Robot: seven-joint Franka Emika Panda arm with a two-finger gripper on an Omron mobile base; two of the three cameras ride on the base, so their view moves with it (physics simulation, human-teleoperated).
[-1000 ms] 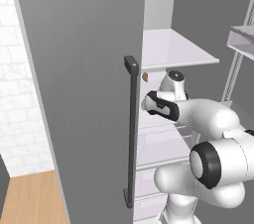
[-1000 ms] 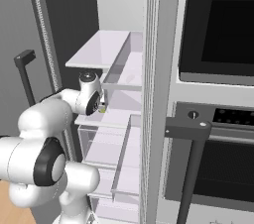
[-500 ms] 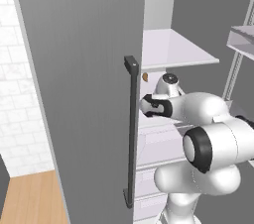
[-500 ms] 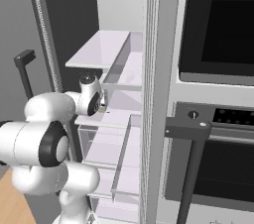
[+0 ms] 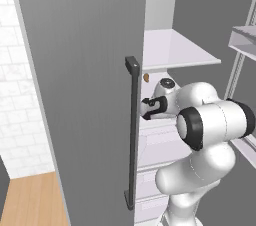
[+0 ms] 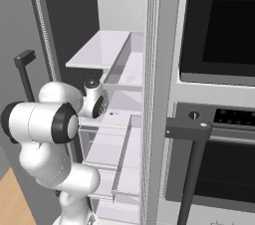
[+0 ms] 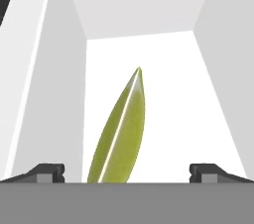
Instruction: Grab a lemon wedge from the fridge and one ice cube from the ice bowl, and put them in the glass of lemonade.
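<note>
- The pincer (image 7: 126, 171) is spread wide and grasps nothing; its two dark fingertips (image 7: 45, 170) stand far apart in the hand view.
- The lemon wedge (image 7: 121, 129) lies directly ahead of the pincer, between the two fingertips and nearer the left one, its pointed end aimed away from the pincer; no finger touches it.
- The wedge rests on a white shelf (image 7: 163, 94) inside the fridge (image 5: 80, 70), with white walls rising on both sides of the pincer and at the back.
- From the left base view, the pincer (image 5: 146, 108) reaches into the open fridge just past the door's dark bar handle (image 5: 132, 130).
- A tiny orange-brown lump (image 5: 146, 77) sits above the pincer, beneath the upper shelf (image 5: 175, 50).
- To the pincer's right, beyond the fridge wall, stands the black-fronted oven stack (image 6: 219, 94).
</note>
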